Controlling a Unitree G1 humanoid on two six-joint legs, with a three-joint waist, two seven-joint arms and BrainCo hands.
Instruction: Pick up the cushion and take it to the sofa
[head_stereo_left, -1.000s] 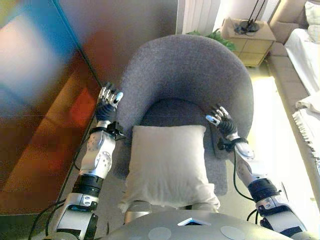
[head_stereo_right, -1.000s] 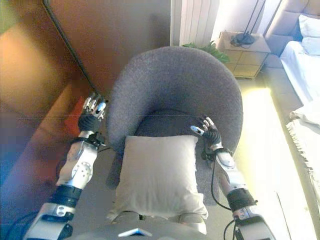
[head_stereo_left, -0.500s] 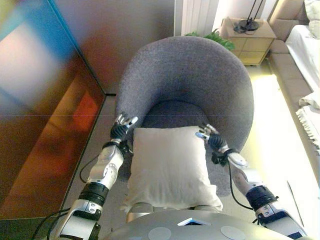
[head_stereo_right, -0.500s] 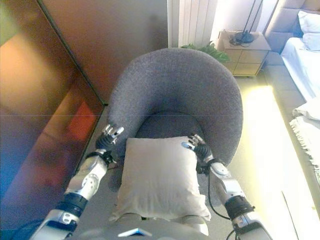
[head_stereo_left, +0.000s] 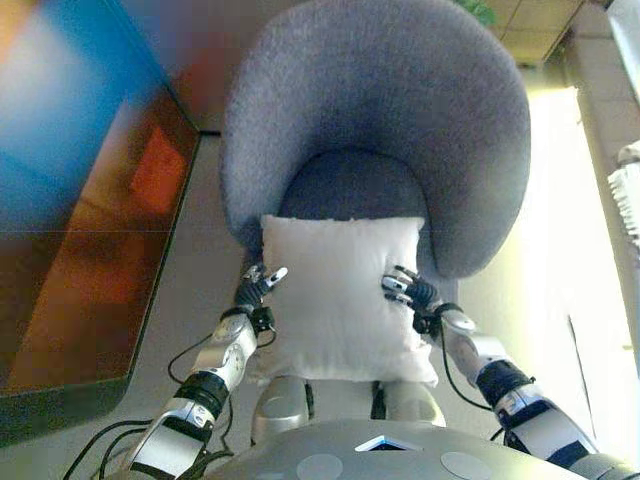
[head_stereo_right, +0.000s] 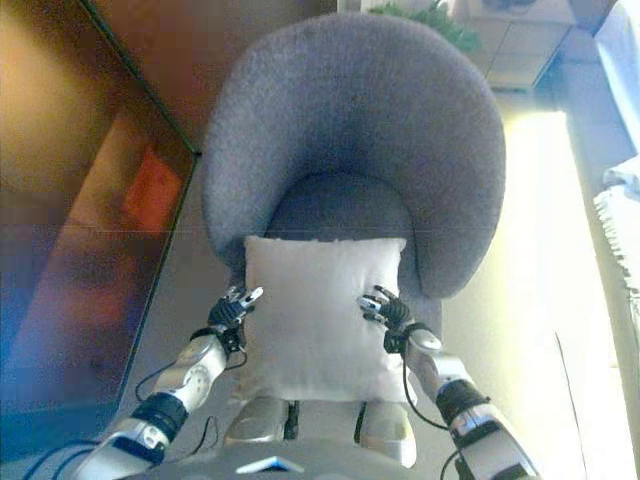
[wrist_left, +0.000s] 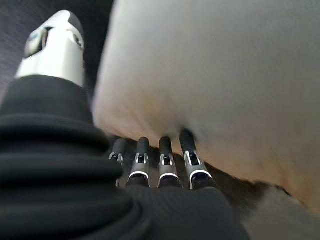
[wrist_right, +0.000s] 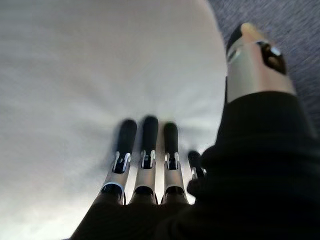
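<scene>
One large grey armchair (head_stereo_left: 375, 120) fills the middle of the scene, its rounded back curving around a darker seat (head_stereo_left: 350, 185). To the robot's left a dark glossy panel (head_stereo_left: 80, 200) is seen standing on the floor (head_stereo_left: 200, 290), and a bright strip of sunlit floor runs along the right side of the chair.

A pale square cushion (head_stereo_left: 340, 290) is laid at the front of the seat, its far edge resting toward the chair's back and its near edge hanging over the front of the seat. It is flanked by both hands, one at each side edge.

The left hand (head_stereo_left: 258, 286) is placed against the cushion's left edge. In the left wrist view the cushion (wrist_left: 215, 75) bulges over the straight fingers (wrist_left: 166, 160), whose dark tips are pushed in under its side; the thumb (wrist_left: 52, 47) is held apart and above, off the fabric. Nothing is clasped by this hand.

The right hand (head_stereo_left: 408, 292) is laid on the cushion near its right edge. In the right wrist view the extended fingers (wrist_right: 148, 145) are pressed flat into the cushion (wrist_right: 100, 75), denting the fabric around the tips, while the thumb (wrist_right: 255, 57) is raised beside the edge, over the grey upholstery. No curl around the cushion is shown, so the fabric is touched rather than gripped.
</scene>
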